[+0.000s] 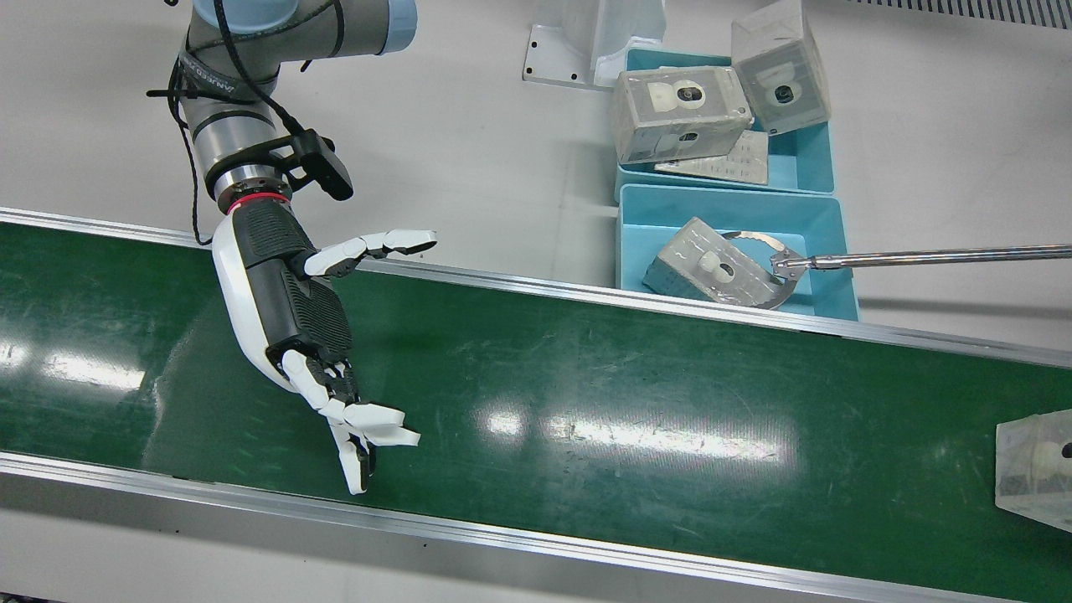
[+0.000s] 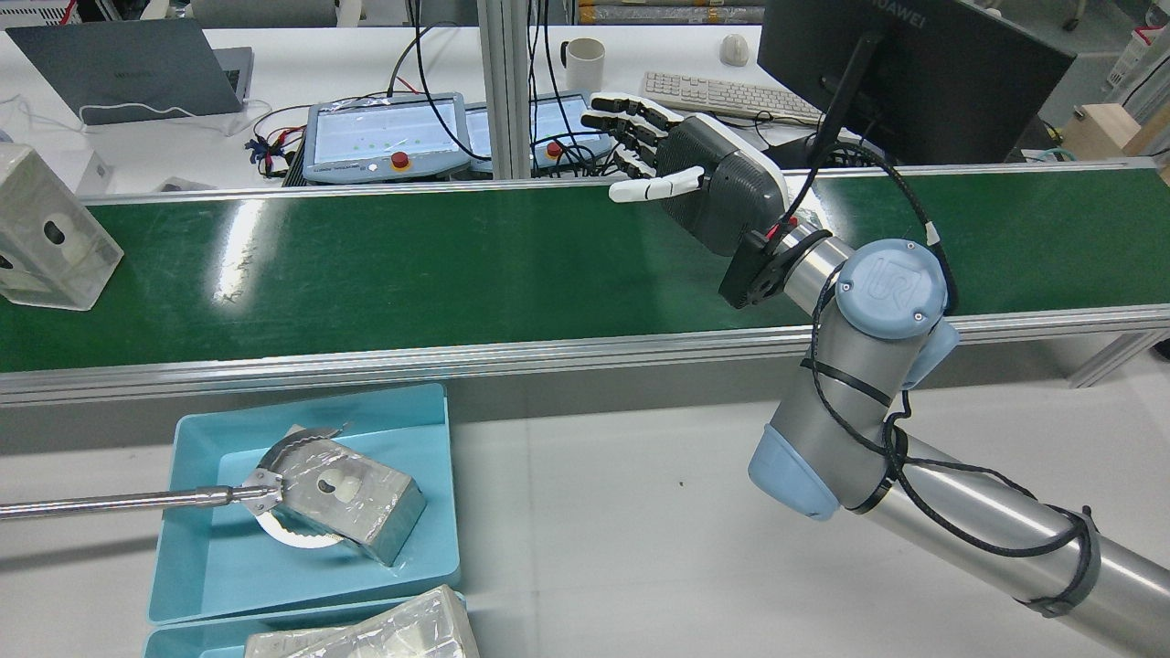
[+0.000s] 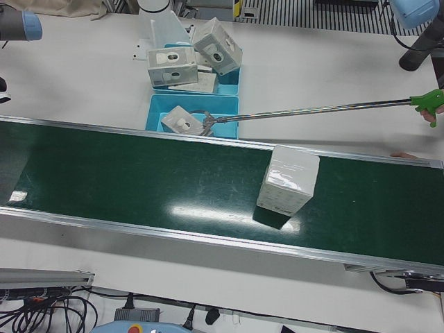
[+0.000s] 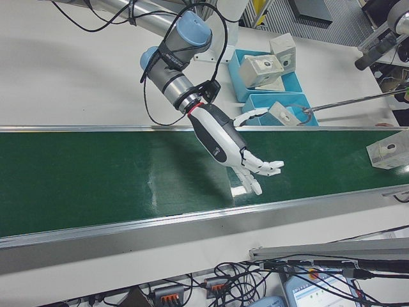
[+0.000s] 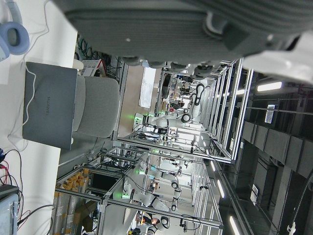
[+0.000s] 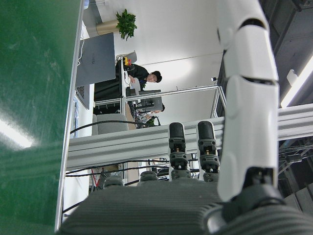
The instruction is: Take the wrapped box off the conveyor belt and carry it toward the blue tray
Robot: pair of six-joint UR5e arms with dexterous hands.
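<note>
Fingers spread wide on your right hand (image 1: 314, 335), holding nothing above the conveyor belt (image 1: 586, 402); wrapped box (image 3: 288, 180) rides that belt, well apart.

One wrapped box (image 3: 288, 180) is seen on the green conveyor belt (image 3: 139, 180). Two blue trays are counted beside the belt: the nearer tray (image 1: 825, 289) holds one wrapped box (image 1: 712, 268), and the farther tray (image 1: 804, 163) holds two wrapped boxes (image 1: 678, 113), (image 1: 779, 67), with one flat wrapped piece (image 1: 720, 163) under them. One long grabber tool (image 1: 938, 257) is seen reaching into the nearer tray. One robot arm and one right hand (image 1: 306, 327) are shown over the belt.
</note>
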